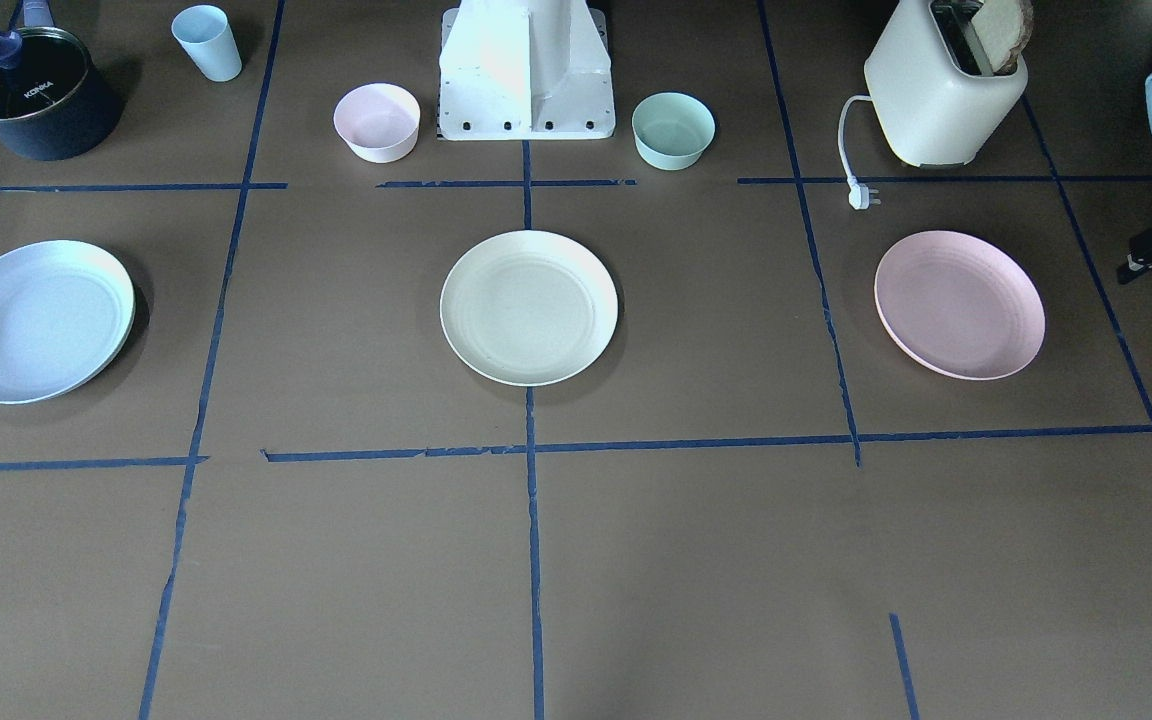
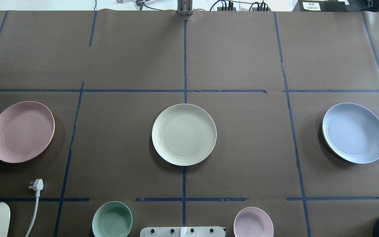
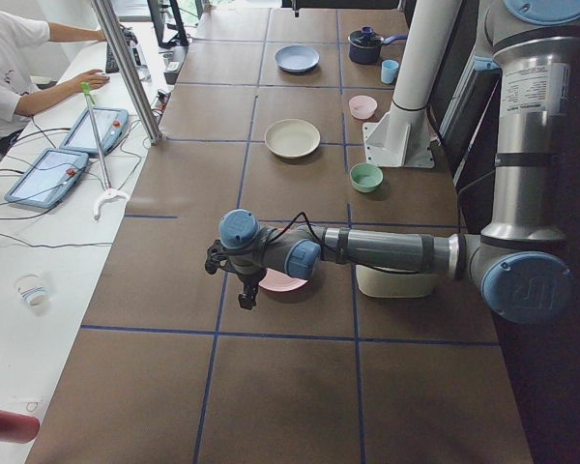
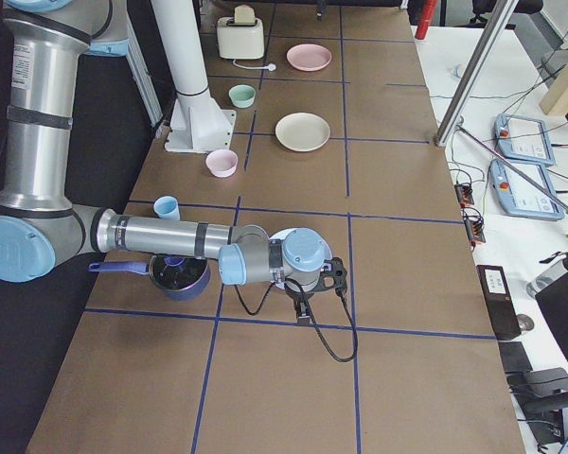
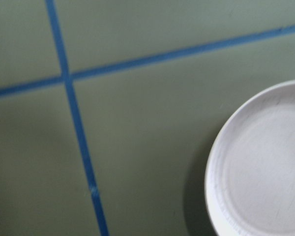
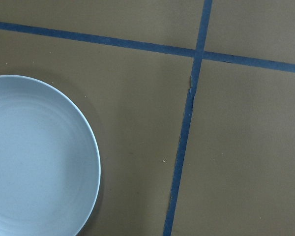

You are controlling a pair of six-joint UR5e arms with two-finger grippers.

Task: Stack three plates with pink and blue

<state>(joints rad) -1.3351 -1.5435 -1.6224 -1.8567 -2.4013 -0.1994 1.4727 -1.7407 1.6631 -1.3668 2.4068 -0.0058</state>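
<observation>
Three plates lie apart in a row on the brown table. The blue plate [image 1: 36, 320] is on the robot's right, the cream-green plate [image 1: 529, 307] in the middle, and the pink plate [image 1: 958, 317] on the robot's left. They show the same way in the overhead view: pink [image 2: 21, 131], cream-green [image 2: 184, 134], blue [image 2: 354, 132]. My left gripper [image 3: 237, 280] hovers beside the pink plate [image 5: 265, 167]. My right gripper [image 4: 303, 310] hovers beside the blue plate [image 6: 34, 157]. No fingers show in the wrist views, but both grippers are open.
Along the robot's side stand a dark pot [image 1: 36, 95], a blue cup [image 1: 208, 42], a small pink bowl [image 1: 377, 121], a mint bowl [image 1: 673, 130] and a toaster [image 1: 941, 90] with its plug [image 1: 863, 195]. The robot's base [image 1: 526, 80] stands between the bowls.
</observation>
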